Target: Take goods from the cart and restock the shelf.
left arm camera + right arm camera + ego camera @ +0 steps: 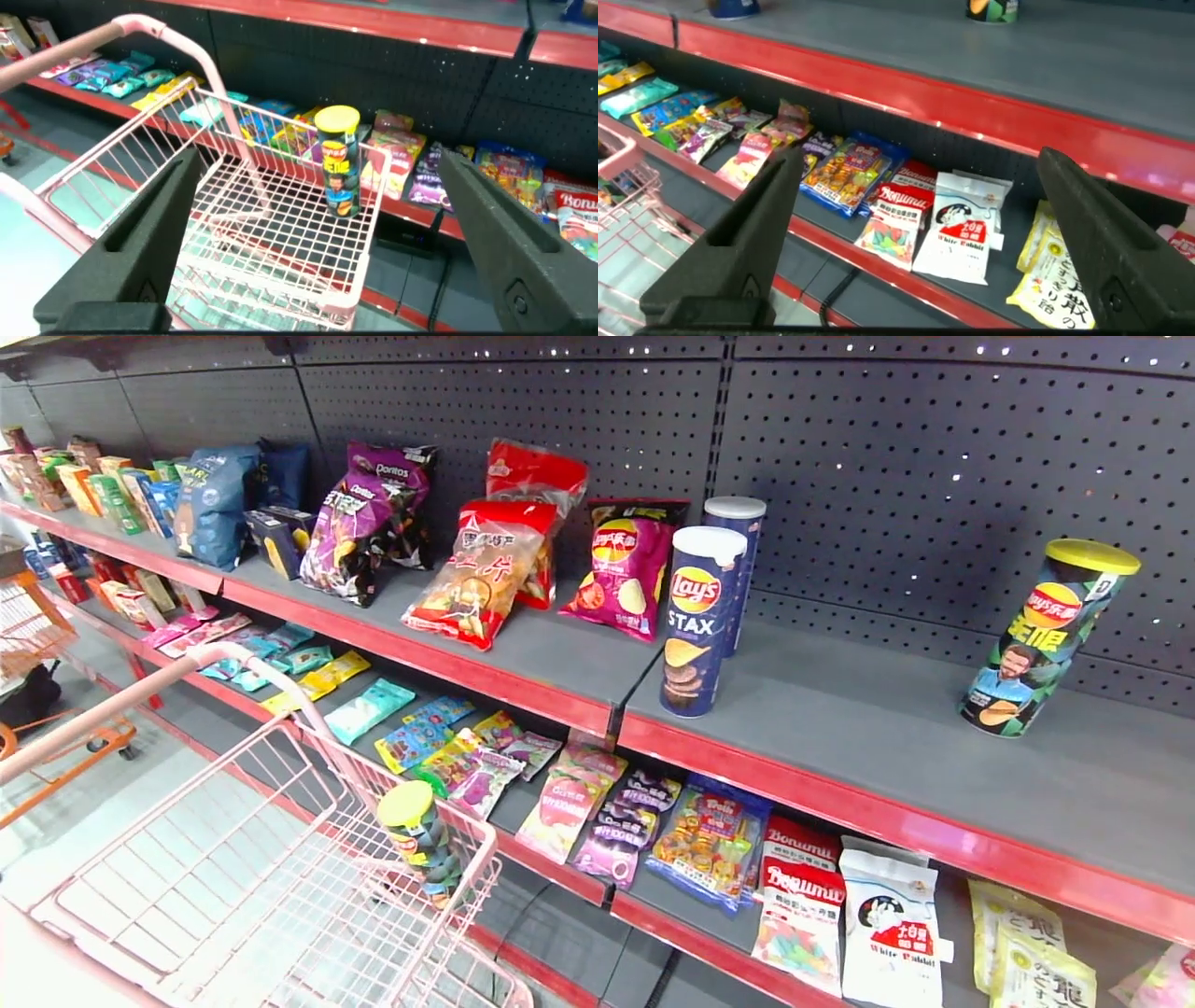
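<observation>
Hovering over cart (280,119), your left gripper (320,157) spread wide, nothing held. Yellow-lidded can (338,173) stands upright in cart's far corner, dead ahead, long axis vertical. Left arm nearer; right gripper (920,154) spread, facing lower shelf (836,240).

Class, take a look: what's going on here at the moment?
A robot is restocking. One can stands in the pink cart; the left gripper, open and empty, hangs above it. The right gripper, also open and empty, faces the lower shelf. Other cans stand on the upper shelf.
</observation>
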Robot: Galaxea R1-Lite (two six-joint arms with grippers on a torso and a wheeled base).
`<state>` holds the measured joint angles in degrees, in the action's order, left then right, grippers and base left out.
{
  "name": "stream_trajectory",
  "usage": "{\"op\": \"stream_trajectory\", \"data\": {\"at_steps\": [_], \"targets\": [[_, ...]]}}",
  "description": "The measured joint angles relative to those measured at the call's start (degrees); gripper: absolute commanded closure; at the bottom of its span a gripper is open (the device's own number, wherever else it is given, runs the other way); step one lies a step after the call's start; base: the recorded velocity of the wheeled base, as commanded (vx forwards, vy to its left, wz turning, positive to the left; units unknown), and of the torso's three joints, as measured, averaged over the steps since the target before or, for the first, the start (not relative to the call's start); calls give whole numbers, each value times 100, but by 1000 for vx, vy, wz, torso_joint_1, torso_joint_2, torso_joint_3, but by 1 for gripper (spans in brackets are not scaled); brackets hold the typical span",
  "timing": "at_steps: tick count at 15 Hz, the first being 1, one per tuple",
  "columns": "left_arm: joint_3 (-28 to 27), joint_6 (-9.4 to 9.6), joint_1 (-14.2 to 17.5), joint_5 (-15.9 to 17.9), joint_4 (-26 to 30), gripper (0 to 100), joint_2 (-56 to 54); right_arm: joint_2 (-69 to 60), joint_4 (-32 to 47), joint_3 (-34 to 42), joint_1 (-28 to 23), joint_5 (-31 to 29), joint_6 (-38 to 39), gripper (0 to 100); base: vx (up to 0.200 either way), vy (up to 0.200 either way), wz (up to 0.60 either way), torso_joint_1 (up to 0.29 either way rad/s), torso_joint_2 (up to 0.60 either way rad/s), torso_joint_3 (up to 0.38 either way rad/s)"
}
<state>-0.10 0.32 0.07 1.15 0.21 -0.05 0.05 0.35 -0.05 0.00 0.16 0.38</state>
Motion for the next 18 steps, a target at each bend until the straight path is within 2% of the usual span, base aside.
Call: {"op": "stream_trajectory", "data": {"at_steps": [7, 16, 18], "targets": [[0, -16, 0, -2, -2, 0, 0, 0, 2, -5, 0, -2, 6, 0, 0, 0, 0, -155, 382, 226], [-39, -34, -2, 22, 12, 0, 5, 0, 0, 0, 0, -16, 9, 0, 0, 0, 0, -174, 485, 307], [-496, -236, -59, 44, -13, 0, 217, 0, -4, 0, 0, -16, 11, 0, 0, 0, 0, -32, 115, 80]]}}
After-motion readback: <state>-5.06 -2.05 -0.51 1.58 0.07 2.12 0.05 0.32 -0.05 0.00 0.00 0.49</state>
